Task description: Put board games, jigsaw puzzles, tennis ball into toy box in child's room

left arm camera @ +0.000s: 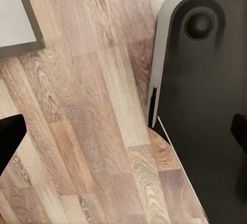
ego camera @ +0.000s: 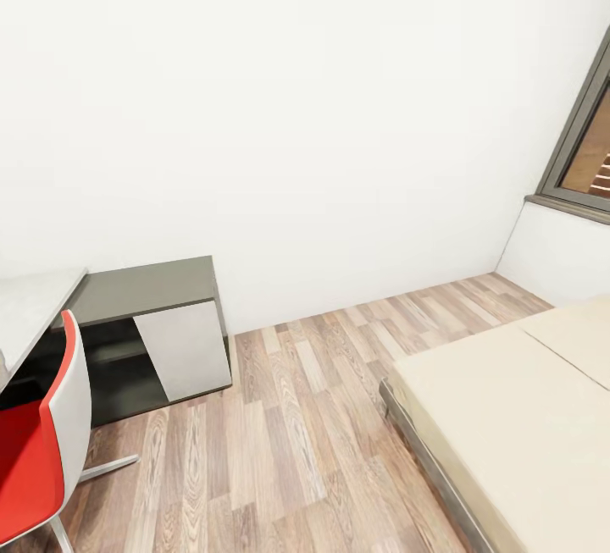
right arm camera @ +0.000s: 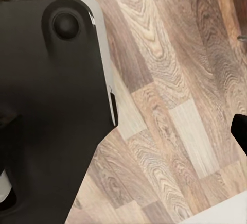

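Currently, bed (ego camera: 508, 417): bare cream mattress.
Table (ego camera: 25, 307): corner beside red chair (ego camera: 38, 451).
Left gripper (left arm camera: 123, 136): fingers spread, released.
Right gripper (right arm camera: 123, 131): fingers spread, released.

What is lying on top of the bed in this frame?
Nothing shows on the visible stretch of the bed: only plain cream mattress with a seam. No board game lies there. The rest of the bed runs out of the head view, so anything there goes unseen.

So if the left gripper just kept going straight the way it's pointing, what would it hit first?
Most likely the wood-plank floor. The left gripper points down at bare planks beside the robot's dark base; nothing seems to lie between.
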